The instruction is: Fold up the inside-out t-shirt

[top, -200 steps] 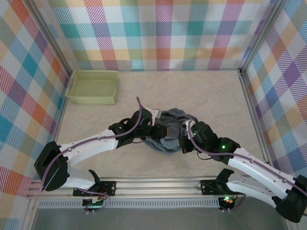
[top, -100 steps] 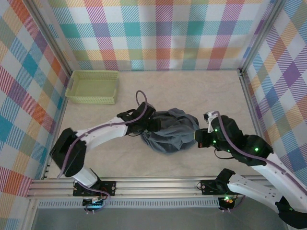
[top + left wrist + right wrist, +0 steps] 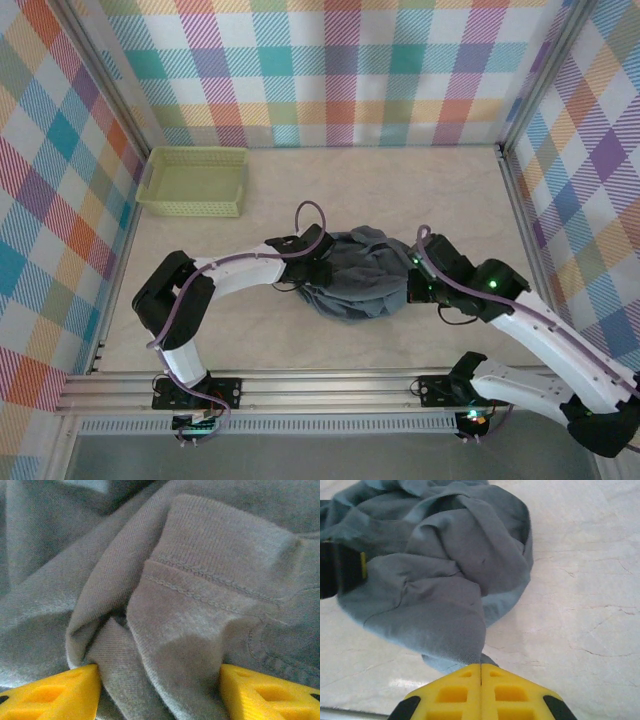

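The slate blue-grey, soft and wrinkly inside-out t-shirt (image 3: 360, 285) lies in a crumpled heap on the pale marbled desk (image 3: 400, 190), directly between the two pincers. The left pincer (image 3: 160, 695) is pressed into the heap's side, fingers apart, with a ribbed, stitched fold bunched in the gap. It stood narrower a second ago, so it seems to be re-gripping rather than pulling. The right pincer (image 3: 481, 680), fingers together on the heap's edge, has swung away and come back. The heap looks barely altered, so spreading is probably still to do. A pale yellow-green plastic mesh basket (image 3: 193, 182) sits well apart, beyond the left pincer.
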Controlling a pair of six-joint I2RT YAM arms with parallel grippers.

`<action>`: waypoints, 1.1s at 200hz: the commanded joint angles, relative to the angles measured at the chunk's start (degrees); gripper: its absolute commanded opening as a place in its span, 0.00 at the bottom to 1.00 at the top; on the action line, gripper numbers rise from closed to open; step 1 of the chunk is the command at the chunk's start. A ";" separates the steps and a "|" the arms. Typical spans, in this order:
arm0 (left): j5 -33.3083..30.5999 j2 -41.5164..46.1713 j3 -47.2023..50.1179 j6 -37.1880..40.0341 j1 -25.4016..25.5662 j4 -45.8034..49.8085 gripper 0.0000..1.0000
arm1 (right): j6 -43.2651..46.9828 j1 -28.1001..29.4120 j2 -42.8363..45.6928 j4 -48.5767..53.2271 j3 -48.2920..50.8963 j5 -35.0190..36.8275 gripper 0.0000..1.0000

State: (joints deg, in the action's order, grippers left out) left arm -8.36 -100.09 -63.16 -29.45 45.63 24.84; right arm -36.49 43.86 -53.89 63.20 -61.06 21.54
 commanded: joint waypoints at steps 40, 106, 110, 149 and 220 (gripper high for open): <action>-3.00 -0.35 -2.40 1.72 0.54 3.09 0.57 | 8.17 -6.77 1.67 -5.22 -13.02 -10.30 0.00; -2.45 -0.40 -3.80 2.00 0.95 2.27 0.36 | 1.74 -7.64 -9.35 -4.71 2.39 -5.18 0.00; -2.37 -0.52 -3.89 2.09 1.10 2.31 0.36 | 1.81 -7.62 -10.17 -5.53 3.70 -5.58 0.00; -1.73 0.24 -3.29 2.00 1.52 2.48 0.34 | 5.29 -7.28 -3.71 -16.45 10.27 -17.89 0.05; -2.49 -1.05 -3.76 1.23 1.45 1.94 0.29 | -2.37 0.44 -3.25 -29.96 25.09 -28.47 0.62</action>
State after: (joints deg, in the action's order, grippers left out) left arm -10.15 -100.66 -65.49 -28.25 46.72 25.80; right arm -35.20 41.89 -56.97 40.82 -39.68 -0.32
